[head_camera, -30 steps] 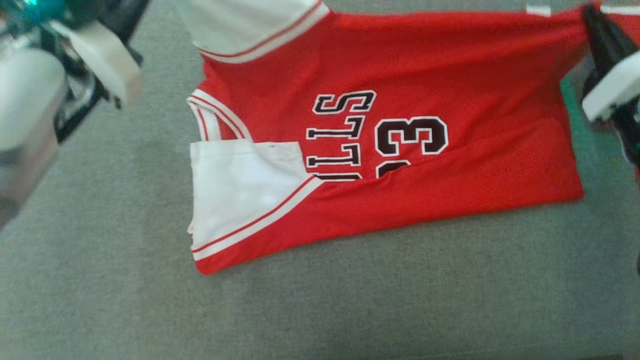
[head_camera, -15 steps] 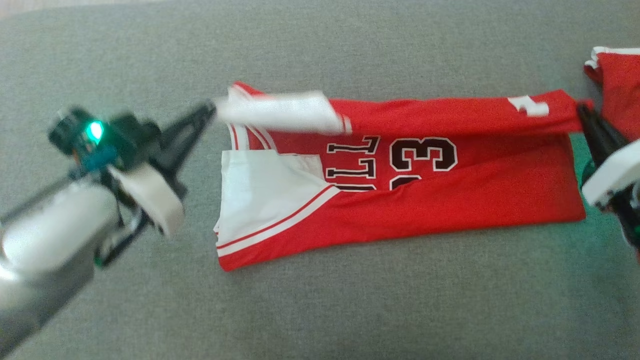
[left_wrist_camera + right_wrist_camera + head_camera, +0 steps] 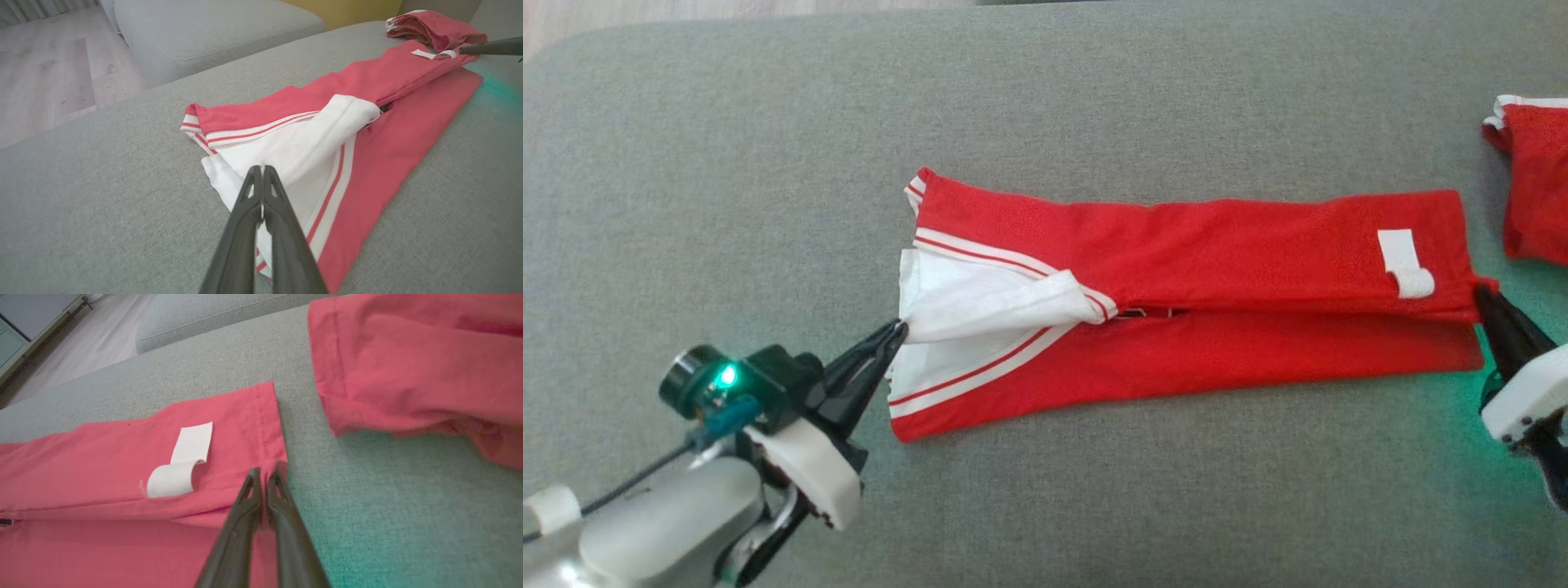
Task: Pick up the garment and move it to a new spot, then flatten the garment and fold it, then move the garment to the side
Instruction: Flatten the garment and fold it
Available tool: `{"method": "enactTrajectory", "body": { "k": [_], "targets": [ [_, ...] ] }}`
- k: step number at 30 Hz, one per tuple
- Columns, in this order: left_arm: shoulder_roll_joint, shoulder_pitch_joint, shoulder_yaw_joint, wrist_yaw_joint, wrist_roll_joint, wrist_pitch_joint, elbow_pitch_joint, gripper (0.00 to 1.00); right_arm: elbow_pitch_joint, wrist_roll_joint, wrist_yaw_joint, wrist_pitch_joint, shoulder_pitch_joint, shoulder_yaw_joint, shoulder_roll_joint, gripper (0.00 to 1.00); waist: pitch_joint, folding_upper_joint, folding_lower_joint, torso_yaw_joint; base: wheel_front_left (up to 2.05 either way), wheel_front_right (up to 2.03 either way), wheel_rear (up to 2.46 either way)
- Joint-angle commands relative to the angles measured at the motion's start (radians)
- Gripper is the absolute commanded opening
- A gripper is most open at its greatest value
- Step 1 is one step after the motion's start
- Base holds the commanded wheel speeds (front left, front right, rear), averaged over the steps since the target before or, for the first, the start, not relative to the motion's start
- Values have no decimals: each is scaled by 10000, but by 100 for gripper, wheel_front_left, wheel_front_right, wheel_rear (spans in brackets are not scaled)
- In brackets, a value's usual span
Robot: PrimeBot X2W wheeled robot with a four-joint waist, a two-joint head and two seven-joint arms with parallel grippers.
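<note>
Garment (image 3: 1217, 245): red jersey with white trim, laid as a long narrow band across the grey sofa cushion (image 3: 1094, 506). Top layer turned over the lower one, with a strip of the lower layer showing along the near side.

Thin, soft and light. Likely limp, with no shape of its own, and likely slick enough to slide layer over layer. Best taken at hems and corners, for the firmer bite of a stitched edge.

Held at both ends:
- Left gripper (image 3: 897, 328): fingers pressed fully together on the edge of the white flap (image 3: 996, 306) at the armhole end.
- Right gripper (image 3: 1480, 292): fingers likewise closed, pinching the hem corner near the white label (image 3: 1405, 261), cloth puckered at the tips.

Fold judged partly done. Keep both ends level and lightly taut when laying down, to avoid wrinkles.

Second red garment (image 3: 1535, 196): near the right end, apart from the first. Keep clear of it.
</note>
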Motion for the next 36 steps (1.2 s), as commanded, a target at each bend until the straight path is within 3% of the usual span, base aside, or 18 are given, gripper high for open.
{"method": "enactTrajectory", "body": {
  "k": [1, 2, 9, 10, 13, 18, 25, 34, 35, 36],
  "targets": [
    [162, -103, 478, 196, -108, -165, -81, 11, -324, -214, -9, 44, 181, -210, -90, 100, -21, -1, 1, 30, 0, 0, 0],
    [41, 1, 535, 300, -161, -230, -8, 100, -342, -297, -9, 73, 285, -364, 26, 100, -37, -1, 1, 44, 0, 0, 0],
    [-832, 785, 992, 1150, -67, -532, 469, 100, -731, -612, -9, 29, 1238, -1392, 781, 100, -291, -1, 1, 186, 0, 0, 0],
    [-1163, 1181, 1243, 1567, 115, -566, 541, 100, -1019, -682, -9, 10, 1634, -1762, 1006, 100, -407, -1, 1, 264, 0, 0, 0],
    [-1776, 1937, 2082, 2129, 701, -576, 268, 100, -1347, -827, -9, 15, 2051, -2415, 1350, 100, -597, -1, 1, 476, 0, 0, 0],
    [-2783, 3499, 3681, 2674, 2073, -579, -395, 100, -1273, -1504, -9, 173, 1995, -3522, 1824, 100, -819, -1, 1, 1002, 0, 0, 0],
    [-3739, 5428, 5478, 2530, 4254, -581, -1082, 100, -278, -2688, -9, 762, 1243, -4489, 2142, 100, -869, -1, 1, 1762, 0, 0, 0],
    [-4751, 6507, 7055, 2105, 5996, -581, -1334, 100, 980, -3552, -9, 1927, 1000, -4988, 2312, 100, -837, -1, 1, 2241, 0, 0, 0],
    [-4828, 6575, 7155, 2024, 6133, -581, -1314, 100, 948, -3476, -9, 2080, 1044, -4900, 2353, 53, -840, -1, 1, 2248, 0, 0, 0],
    [-4898, 6637, 7250, 1946, 6246, -581, -1290, 100, 864, -3356, -9, 2160, 1086, -4834, 2395, 31, -844, -1, 1, 2244, 0, 0, 0]
  ]
}}
